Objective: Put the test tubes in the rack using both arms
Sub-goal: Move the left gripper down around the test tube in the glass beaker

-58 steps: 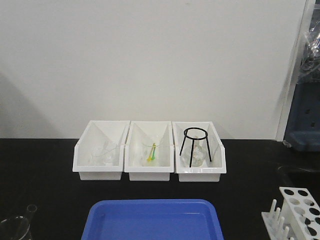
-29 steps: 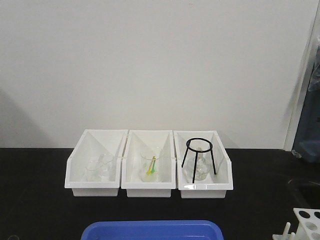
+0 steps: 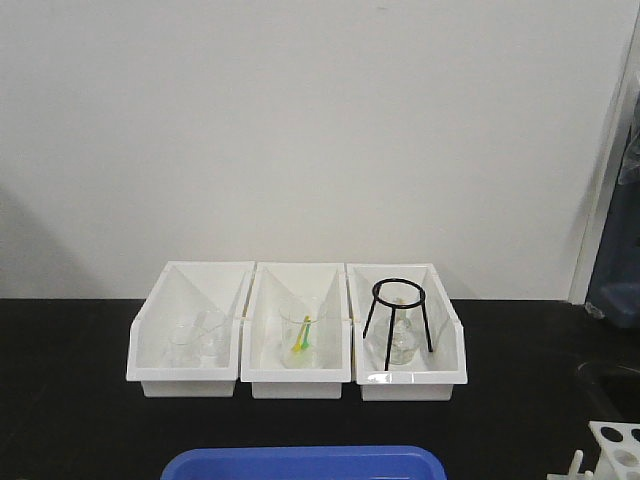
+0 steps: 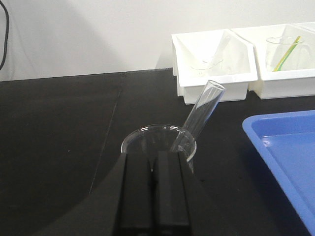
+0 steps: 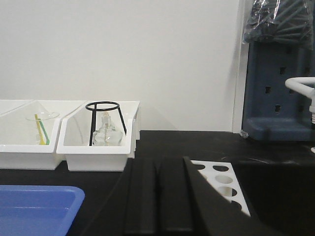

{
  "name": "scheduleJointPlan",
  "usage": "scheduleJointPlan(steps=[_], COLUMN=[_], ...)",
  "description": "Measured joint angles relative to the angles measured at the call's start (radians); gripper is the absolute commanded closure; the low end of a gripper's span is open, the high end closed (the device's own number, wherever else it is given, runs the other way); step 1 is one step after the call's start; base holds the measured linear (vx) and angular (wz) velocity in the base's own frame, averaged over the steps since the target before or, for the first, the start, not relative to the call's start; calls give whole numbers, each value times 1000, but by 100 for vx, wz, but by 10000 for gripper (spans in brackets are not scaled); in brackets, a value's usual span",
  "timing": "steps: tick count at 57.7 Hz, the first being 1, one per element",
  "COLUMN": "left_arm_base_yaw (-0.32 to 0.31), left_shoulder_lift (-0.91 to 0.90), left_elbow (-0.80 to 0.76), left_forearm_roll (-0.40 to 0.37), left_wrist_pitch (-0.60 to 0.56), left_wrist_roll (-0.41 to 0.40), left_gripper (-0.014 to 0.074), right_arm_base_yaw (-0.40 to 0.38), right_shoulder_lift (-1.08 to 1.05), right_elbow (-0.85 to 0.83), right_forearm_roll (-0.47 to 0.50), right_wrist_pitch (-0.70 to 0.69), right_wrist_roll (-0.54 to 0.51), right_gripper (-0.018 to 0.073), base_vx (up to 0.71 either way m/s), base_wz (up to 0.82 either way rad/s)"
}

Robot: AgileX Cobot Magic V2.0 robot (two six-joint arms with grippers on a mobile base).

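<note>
One clear test tube (image 4: pixel 202 115) leans to the right inside a clear beaker (image 4: pixel 147 141) on the black bench, its open mouth up. My left gripper (image 4: pixel 155 164) is shut with nothing in it, its tips just short of the beaker's near rim. The white rack (image 5: pixel 221 179) with round holes stands on the bench just right of my right gripper (image 5: pixel 158 164), which is shut and holds nothing. In the front view only a corner of the rack (image 3: pixel 615 445) shows at the bottom right, and neither gripper appears.
Three white bins (image 3: pixel 185 385) stand in a row by the wall. The middle one holds a beaker with yellow and green sticks (image 3: pixel 303 335), the right one a black tripod ring (image 3: pixel 398 315) over a flask (image 5: pixel 106 135). A blue tray (image 3: pixel 300 462) lies in front. Dark blue equipment (image 5: pixel 278 88) stands at far right.
The front view has shifted: the bins now sit lower and look larger, the tray and rack have slid to the bottom edge, and the beaker at bottom left has left the frame.
</note>
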Motion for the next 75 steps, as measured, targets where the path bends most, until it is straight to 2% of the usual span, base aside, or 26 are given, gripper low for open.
scheduleJointPlan(steps=[21, 47, 53, 59, 68, 75], left_arm_base_yaw=[0, 0, 0, 0, 0, 0], left_shoulder_lift=[0, 0, 0, 7, 91, 183], left_elbow=[0, -10, -63, -149, -258, -270], left_forearm_roll=[0, 0, 0, 0, 0, 3], left_wrist_pitch=[-23, -264, -254, -197, -101, -59], left_wrist_roll=[0, 0, 0, 0, 0, 0], left_gripper=[601, 601, 601, 599, 589, 549], right_arm_base_yaw=[0, 0, 0, 0, 0, 0], right_shoulder_lift=[0, 0, 0, 8, 67, 124], right_elbow=[0, -6, -70, -145, -205, -208], right_forearm_roll=[0, 0, 0, 0, 0, 0], right_wrist_pitch=[-7, -121, -84, -62, -39, -7], right_wrist_roll=[0, 2, 2, 2, 2, 2], right_gripper=[568, 568, 568, 565, 559, 541], base_vx=[0, 0, 0, 0, 0, 0], base_wz=[0, 0, 0, 0, 0, 0])
